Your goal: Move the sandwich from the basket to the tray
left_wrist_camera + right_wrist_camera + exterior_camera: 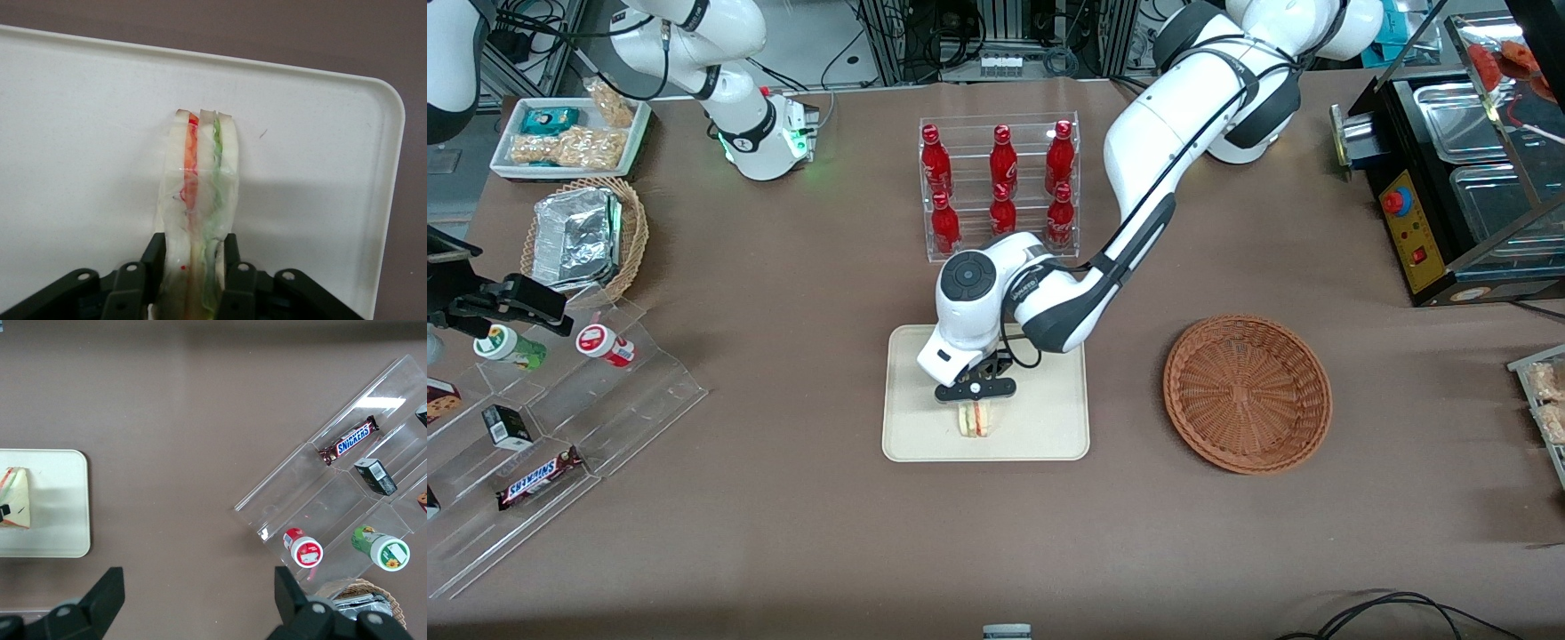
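Observation:
The sandwich [975, 420], a clear-wrapped white-bread wedge with red-orange and green filling, stands on the cream-white tray [1040, 436], on the part nearer the front camera. It also shows in the left wrist view [200, 173] on the tray [80, 133], and in the right wrist view [15, 499]. My left gripper [975, 402] is over the tray, its two black fingers [154, 257] pressed against both sides of the sandwich. The reddish-brown basket [1247, 392] lies empty beside the tray, toward the working arm's end of the table.
A clear rack of red bottles [999, 182] stands farther from the front camera than the tray. A clear stepped display [551, 444] with snacks, a tan basket with foil containers [587, 238] and a small white snack tray [569, 135] lie toward the parked arm's end.

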Available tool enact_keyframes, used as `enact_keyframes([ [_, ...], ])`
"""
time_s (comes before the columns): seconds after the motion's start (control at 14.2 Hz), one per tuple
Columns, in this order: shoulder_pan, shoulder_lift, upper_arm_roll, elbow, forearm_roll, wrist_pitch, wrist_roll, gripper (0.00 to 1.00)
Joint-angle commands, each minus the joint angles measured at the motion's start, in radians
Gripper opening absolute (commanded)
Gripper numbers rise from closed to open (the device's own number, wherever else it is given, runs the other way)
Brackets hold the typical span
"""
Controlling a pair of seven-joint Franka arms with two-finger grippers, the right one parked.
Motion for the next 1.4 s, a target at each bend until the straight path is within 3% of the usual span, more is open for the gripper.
enact_keyframes([
  [0.0, -0.013, -0.025, 0.010, 0.031, 0.019, -0.100, -0.028, 1.00],
  [0.21, 0.014, -0.169, 0.002, 0.030, -0.009, -0.328, -0.015, 1.00],
  [0.42, 0.088, -0.350, -0.001, -0.021, -0.154, -0.513, 0.085, 1.00],
  [0.7, 0.290, -0.603, 0.000, -0.146, -0.315, -0.786, 0.348, 1.00],
  [0.98, 0.517, -0.772, 0.002, -0.243, -0.353, -0.951, 0.601, 1.00],
  [1.33, 0.644, -0.879, 0.006, -0.356, -0.334, -0.983, 0.631, 1.00],
])
